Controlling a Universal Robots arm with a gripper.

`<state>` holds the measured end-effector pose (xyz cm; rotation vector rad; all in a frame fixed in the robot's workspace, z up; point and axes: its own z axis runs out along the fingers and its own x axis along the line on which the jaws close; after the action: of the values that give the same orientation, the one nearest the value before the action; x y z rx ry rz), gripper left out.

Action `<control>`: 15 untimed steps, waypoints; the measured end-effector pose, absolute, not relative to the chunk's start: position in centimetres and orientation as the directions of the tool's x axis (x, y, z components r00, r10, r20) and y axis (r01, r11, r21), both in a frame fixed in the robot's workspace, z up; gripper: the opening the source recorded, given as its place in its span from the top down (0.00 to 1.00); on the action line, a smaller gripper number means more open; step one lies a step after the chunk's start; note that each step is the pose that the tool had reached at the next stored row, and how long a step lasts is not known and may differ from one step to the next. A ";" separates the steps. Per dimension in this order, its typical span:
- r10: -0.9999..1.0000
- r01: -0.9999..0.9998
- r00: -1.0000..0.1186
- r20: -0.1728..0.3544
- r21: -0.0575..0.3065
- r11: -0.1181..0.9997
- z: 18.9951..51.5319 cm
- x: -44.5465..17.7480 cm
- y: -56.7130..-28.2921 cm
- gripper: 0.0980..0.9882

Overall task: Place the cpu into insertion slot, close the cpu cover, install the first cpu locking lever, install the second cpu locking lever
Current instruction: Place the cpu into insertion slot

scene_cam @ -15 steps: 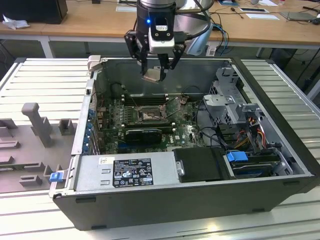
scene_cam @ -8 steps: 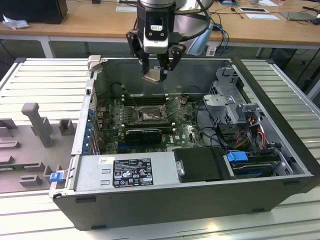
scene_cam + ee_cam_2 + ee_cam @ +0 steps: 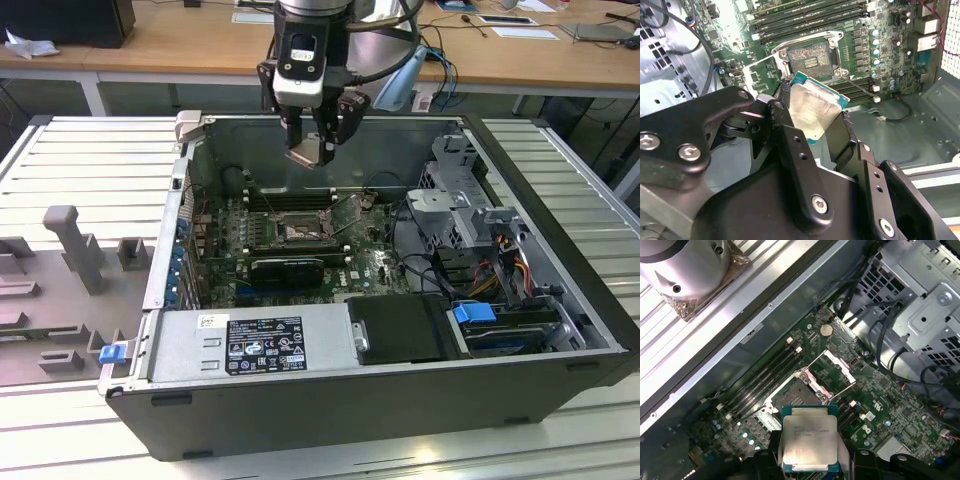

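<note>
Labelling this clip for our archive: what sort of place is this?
Probably a robotics lab or workshop: wooden workbenches behind, an open computer case on a ribbed metal table, and the gripper holding the cpu above it.

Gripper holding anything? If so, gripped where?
Yes. The gripper holds the cpu, pinched between its fingers by two opposite edges.
</note>
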<state>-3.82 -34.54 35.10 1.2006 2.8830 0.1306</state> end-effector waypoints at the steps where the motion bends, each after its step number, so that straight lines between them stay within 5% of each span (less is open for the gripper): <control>1: 0.723 0.722 -0.691 0.017 0.083 0.687 35.1 -3.8 -34.5 0.52; 15: 0.830 0.828 -0.558 0.017 0.083 0.555 34.9 -3.8 -34.5 0.52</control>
<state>-3.82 -34.54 34.94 1.4657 2.7490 0.1273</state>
